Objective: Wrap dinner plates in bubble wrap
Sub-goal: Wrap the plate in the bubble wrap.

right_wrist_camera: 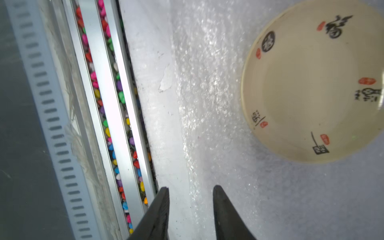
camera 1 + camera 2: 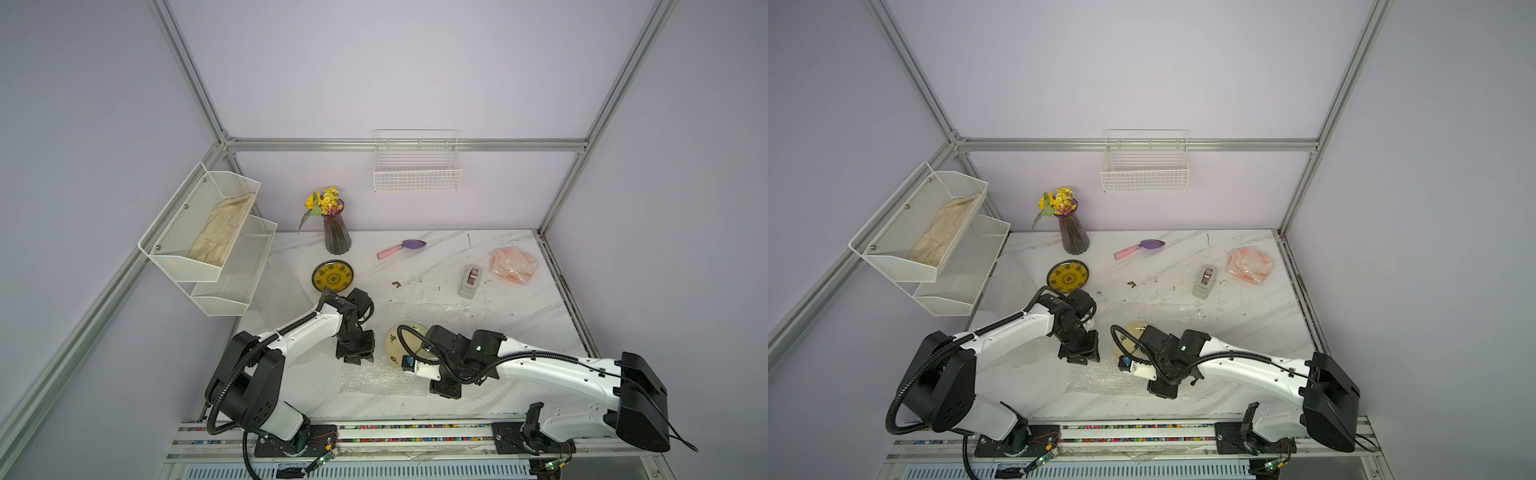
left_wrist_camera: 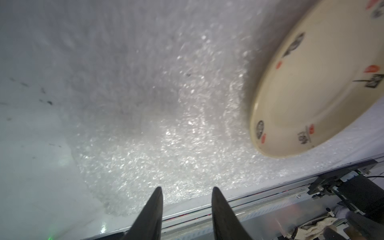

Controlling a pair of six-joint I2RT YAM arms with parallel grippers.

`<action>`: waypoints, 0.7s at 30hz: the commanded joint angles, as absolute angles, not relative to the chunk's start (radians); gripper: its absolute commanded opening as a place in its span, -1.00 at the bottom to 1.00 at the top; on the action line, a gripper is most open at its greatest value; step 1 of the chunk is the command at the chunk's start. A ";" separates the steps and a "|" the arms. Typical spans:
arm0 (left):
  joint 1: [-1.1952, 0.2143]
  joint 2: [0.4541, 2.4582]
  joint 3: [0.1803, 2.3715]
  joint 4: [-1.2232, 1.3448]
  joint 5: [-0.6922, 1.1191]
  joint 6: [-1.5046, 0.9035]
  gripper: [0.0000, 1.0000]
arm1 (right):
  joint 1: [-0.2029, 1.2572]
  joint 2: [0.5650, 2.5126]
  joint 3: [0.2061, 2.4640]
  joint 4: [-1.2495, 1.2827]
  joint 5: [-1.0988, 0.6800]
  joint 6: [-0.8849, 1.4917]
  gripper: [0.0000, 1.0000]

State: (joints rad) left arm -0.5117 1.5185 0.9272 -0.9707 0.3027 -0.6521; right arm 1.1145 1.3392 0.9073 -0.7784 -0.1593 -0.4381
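Cream plate (image 2: 400, 338) with dark marks and red stamps lies flat and face up on a bubble wrap sheet (image 2: 374, 380) spread on the marble table (image 2: 519, 332), near the front edge. It is uncovered, and in both top views the right arm partly hides it. Left gripper (image 3: 186, 191) points down over the sheet's left part, to the left of the plate. Its jaws are parted and nothing is between them, and the plate (image 3: 311, 87) is off to the side, not touched. Wrap (image 3: 166, 124) under it looks rumpled near a corner. Right gripper (image 1: 191, 190) hangs over the sheet's front edge. Its jaws are also parted and hold nothing, with one fingertip (image 1: 164, 199) over the bare table by the front rail (image 1: 108, 104) and the other over the wrap (image 1: 218, 124). Plate (image 1: 307, 83) is apart from this gripper too. Yellow plate (image 2: 333, 275) with dark rim sits bare on the table further back on the left, near a second sheet (image 2: 284, 280) beside the wall rack. Orange plate (image 2: 513, 265) sits at the far right, bundled in crinkly wrap. Grey tape dispenser (image 2: 470, 281) is just beside that bundle. Vase (image 2: 336, 235) of flowers and pink-handled trowel (image 2: 401, 247) are at the back.
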 commanded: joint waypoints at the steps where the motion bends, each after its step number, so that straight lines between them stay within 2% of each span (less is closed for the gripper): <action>1: -0.509 1.501 0.853 -0.929 0.298 -0.714 -0.23 | 1.151 1.364 0.862 -0.861 -0.034 -0.558 -0.19; 8: -0.505 1.526 0.772 -0.904 0.235 -0.788 -0.21 | 1.198 1.444 0.797 -0.755 0.054 -0.532 -0.15; 11: -0.505 1.529 0.752 -0.900 0.226 -0.792 -0.21 | 1.206 1.481 0.792 -0.728 0.069 -0.520 -0.23; 18: -0.499 1.488 0.813 -0.972 0.176 -0.790 -0.19 | 1.216 1.441 0.812 -0.734 0.058 -0.495 -1.00; 21: -0.496 1.488 0.828 -0.995 0.132 -0.787 -0.18 | 1.215 1.410 0.841 -0.742 0.038 -0.467 -1.00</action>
